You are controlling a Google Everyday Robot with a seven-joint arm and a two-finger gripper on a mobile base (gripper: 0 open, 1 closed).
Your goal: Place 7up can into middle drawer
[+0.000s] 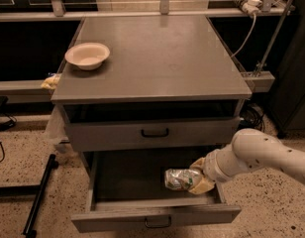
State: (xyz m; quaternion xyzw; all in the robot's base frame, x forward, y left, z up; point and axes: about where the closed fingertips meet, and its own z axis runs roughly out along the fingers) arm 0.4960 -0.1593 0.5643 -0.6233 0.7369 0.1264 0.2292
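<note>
The can (178, 179) lies sideways inside the open drawer (118, 220), its right end grasped by the jaws of the gripper (196, 180). Above, the grey surface (162, 58) carries a bowl (87, 56) near its left edge; speckled floor (24, 155) lies around.

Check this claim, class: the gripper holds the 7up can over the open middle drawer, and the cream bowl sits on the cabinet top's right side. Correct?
Not quite. The camera view shows the cream bowl on the left side of the cabinet top, as pictured. The rest stands: the gripper holds the 7up can over the open middle drawer.
</note>
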